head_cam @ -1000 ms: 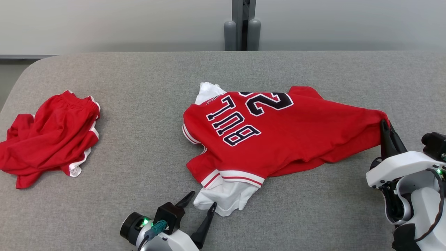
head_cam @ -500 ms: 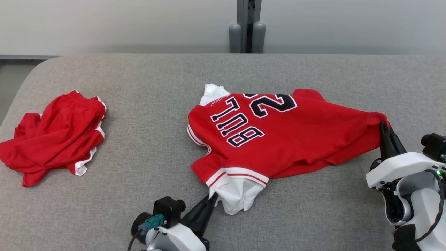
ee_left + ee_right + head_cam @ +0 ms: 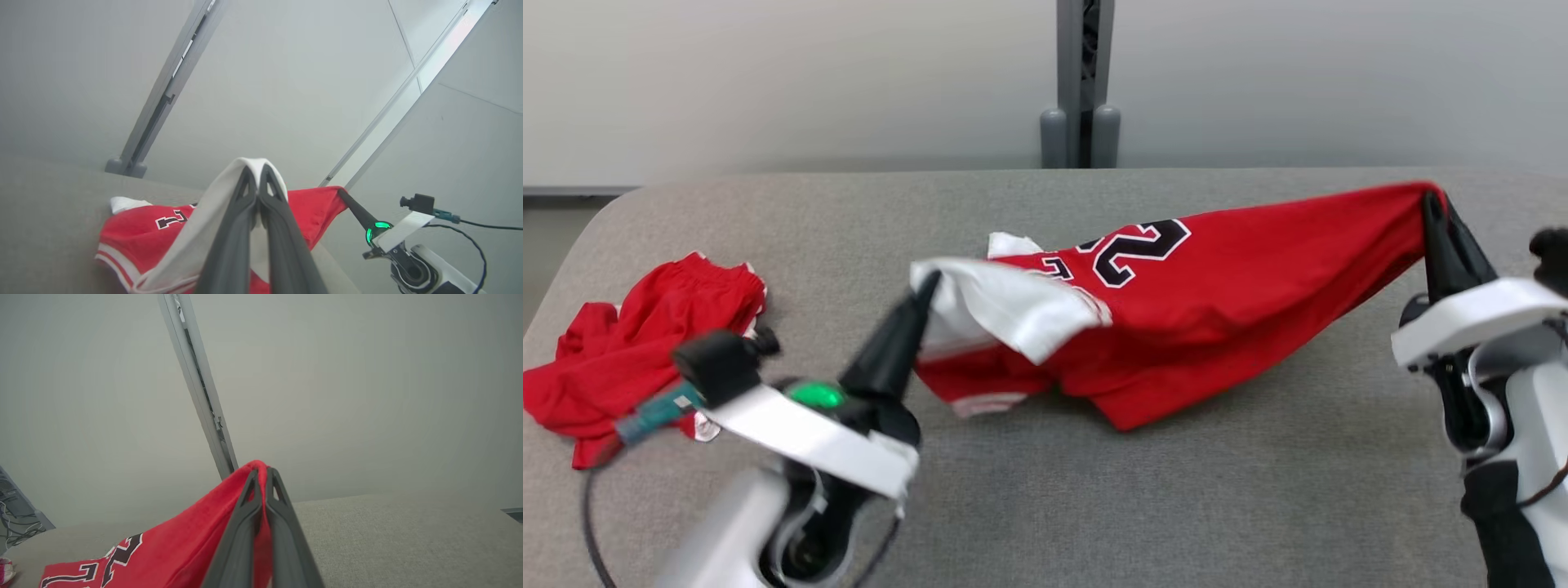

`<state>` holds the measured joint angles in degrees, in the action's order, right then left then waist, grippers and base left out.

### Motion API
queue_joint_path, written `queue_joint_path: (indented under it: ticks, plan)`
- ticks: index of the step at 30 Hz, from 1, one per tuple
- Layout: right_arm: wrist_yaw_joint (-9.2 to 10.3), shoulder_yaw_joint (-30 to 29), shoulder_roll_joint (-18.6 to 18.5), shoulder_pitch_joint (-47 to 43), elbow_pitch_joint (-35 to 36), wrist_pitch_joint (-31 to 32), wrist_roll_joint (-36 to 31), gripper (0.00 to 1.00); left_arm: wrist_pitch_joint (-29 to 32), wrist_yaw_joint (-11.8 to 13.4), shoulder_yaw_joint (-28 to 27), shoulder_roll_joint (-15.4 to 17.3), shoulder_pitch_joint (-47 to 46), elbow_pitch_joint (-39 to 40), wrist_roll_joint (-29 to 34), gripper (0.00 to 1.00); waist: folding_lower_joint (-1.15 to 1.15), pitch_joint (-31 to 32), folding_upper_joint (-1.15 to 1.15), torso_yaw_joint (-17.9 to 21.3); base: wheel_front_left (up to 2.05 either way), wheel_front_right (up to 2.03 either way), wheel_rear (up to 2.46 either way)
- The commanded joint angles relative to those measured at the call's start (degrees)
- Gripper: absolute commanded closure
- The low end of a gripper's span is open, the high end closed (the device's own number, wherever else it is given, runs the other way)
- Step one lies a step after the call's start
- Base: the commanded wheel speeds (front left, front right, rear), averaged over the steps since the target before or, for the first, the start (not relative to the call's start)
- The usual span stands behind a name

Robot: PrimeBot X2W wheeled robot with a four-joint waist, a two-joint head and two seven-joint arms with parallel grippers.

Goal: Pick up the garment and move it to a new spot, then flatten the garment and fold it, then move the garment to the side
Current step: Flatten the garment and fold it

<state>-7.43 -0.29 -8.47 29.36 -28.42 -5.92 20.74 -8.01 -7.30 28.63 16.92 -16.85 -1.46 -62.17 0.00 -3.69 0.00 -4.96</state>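
Two grippers lift the jersey (image 3: 1241, 269)

At left, red shorts (image 3: 629, 343) lie on the grey table (image 3: 1176, 506). The left gripper (image 3: 925, 287), open a second ago, now clamps a white sleeve of the jersey, raised; its middle sags to the table. The right gripper (image 3: 1429, 200) pinches the red hem, lifted too. Relocation looks underway.
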Motion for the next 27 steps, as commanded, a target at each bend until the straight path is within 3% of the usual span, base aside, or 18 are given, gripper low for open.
queue_joint_path:
  ticks: [1,10,16,27]
  plan:
    - [-0.11,0.59,-0.71,1.07,0.64,0.24,-0.21,1.00,0.37,0.55,-1.04,0.04,-1.45,0.38,-1.18,1.00,0.00,0.82,0.00,0.87,0.00,0.00,0.00]
    - [-0.11,7.70,-6.22,9.45,7.29,-0.05,-2.69,1.00,0.78,8.92,-9.06,-0.41,-10.54,0.71,-4.39,1.00,0.00,3.52,0.00,5.17,0.00,0.00,0.00]
    - [-0.09,9.90,-6.86,11.40,10.69,0.16,-4.48,1.00,-0.50,15.09,-14.32,-3.99,-13.10,-0.12,-8.80,1.00,0.00,4.23,0.00,7.84,0.00,0.00,0.00]
    - [-0.08,10.17,-7.78,11.73,12.44,3.11,-2.64,1.00,2.63,20.84,-16.41,-4.48,-16.44,0.00,-11.88,1.00,0.00,0.72,0.00,9.95,0.00,0.00,0.00]
